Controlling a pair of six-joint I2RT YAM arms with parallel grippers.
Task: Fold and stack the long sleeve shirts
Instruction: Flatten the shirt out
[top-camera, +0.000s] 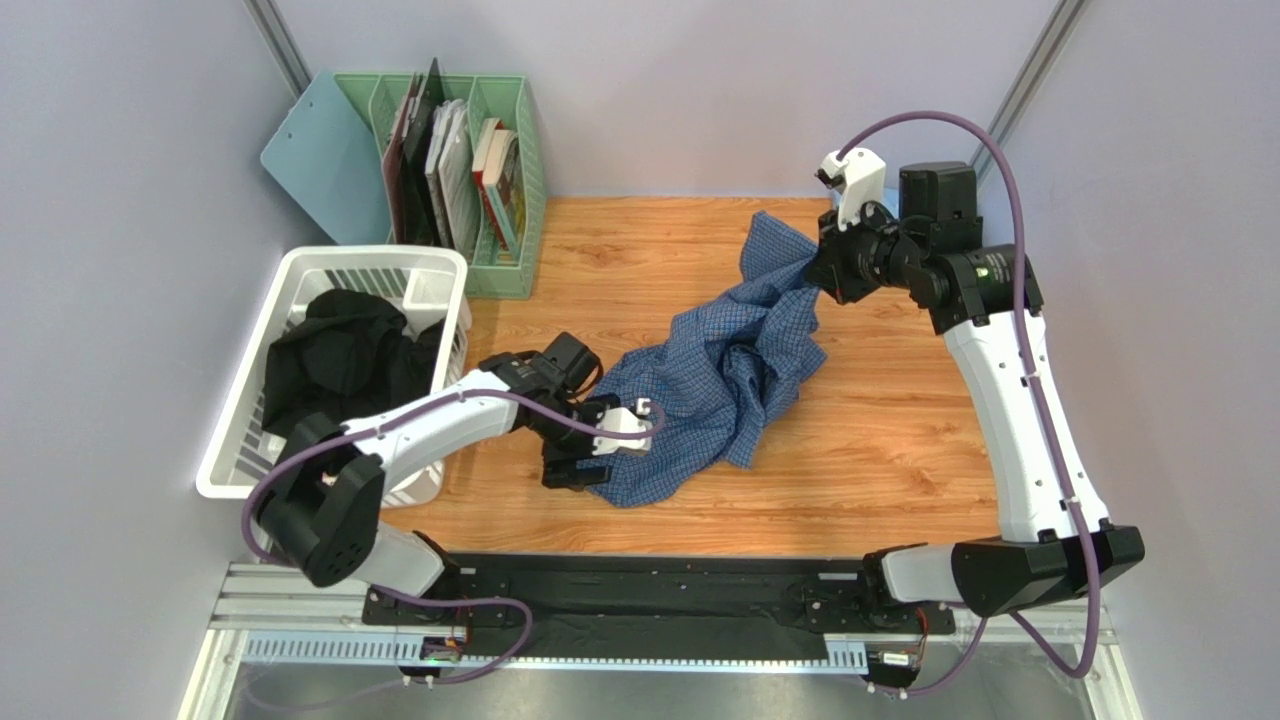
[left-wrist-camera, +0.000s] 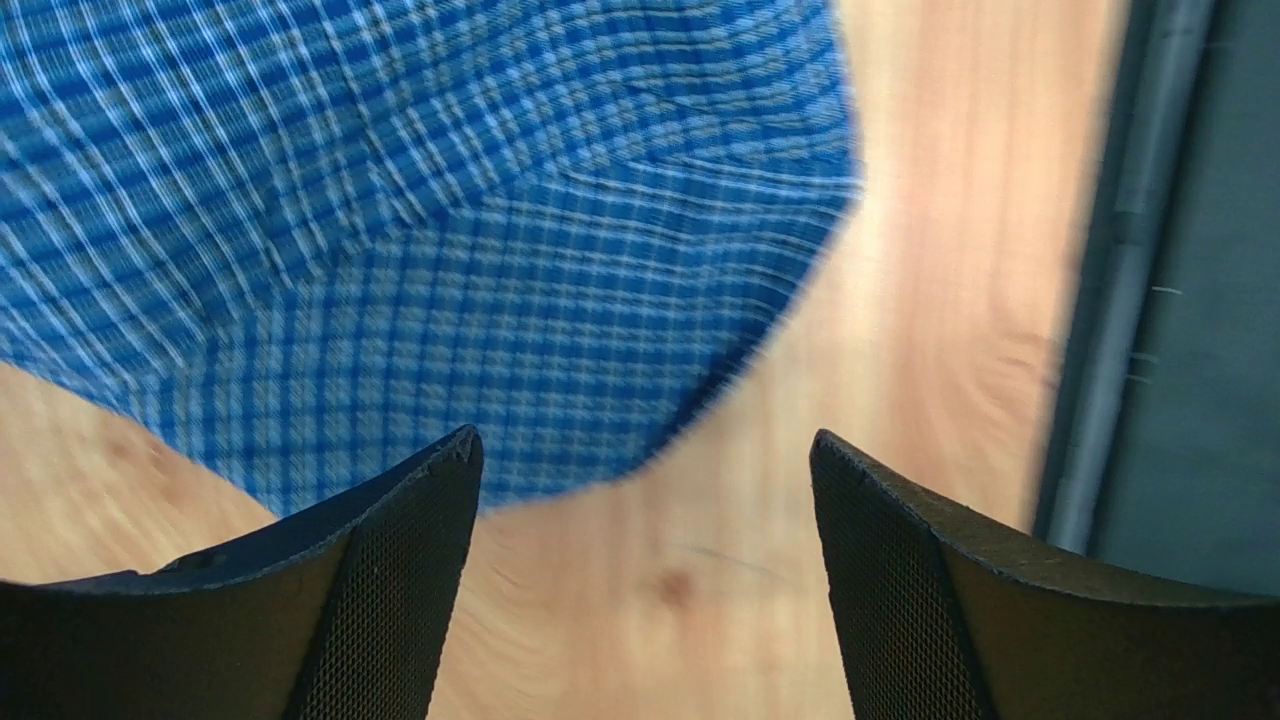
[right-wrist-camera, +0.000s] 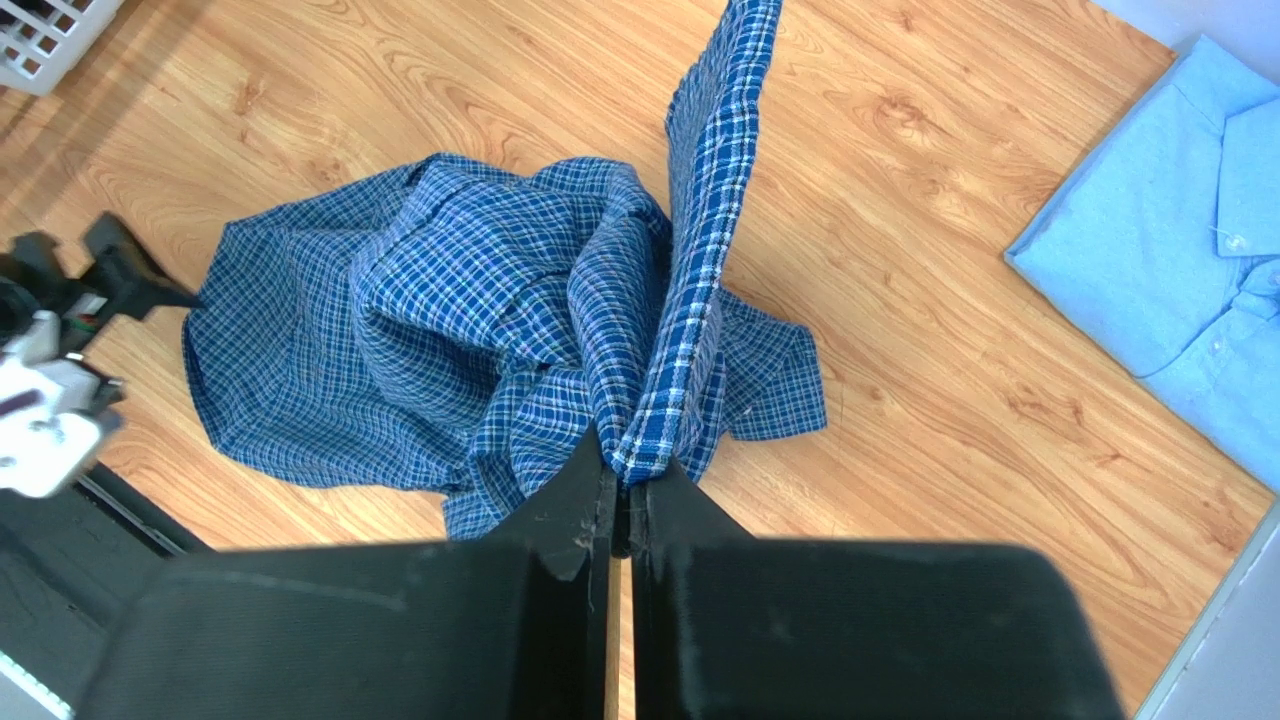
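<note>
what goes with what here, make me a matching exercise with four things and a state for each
1 left gripper
2 right gripper
3 checked shirt
4 pale blue shirt

A crumpled in a heap
B shut on a fold of cloth
C lying flat, collar showing
D open, holding nothing

Pairs: 1-D, 2-B, 3-A, 4-C

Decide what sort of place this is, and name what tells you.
Probably a robotics lab test cell: plain grey partition walls, two robot arms bolted to a rail at the table's edge, and staged props, a laundry basket and file rack.
</note>
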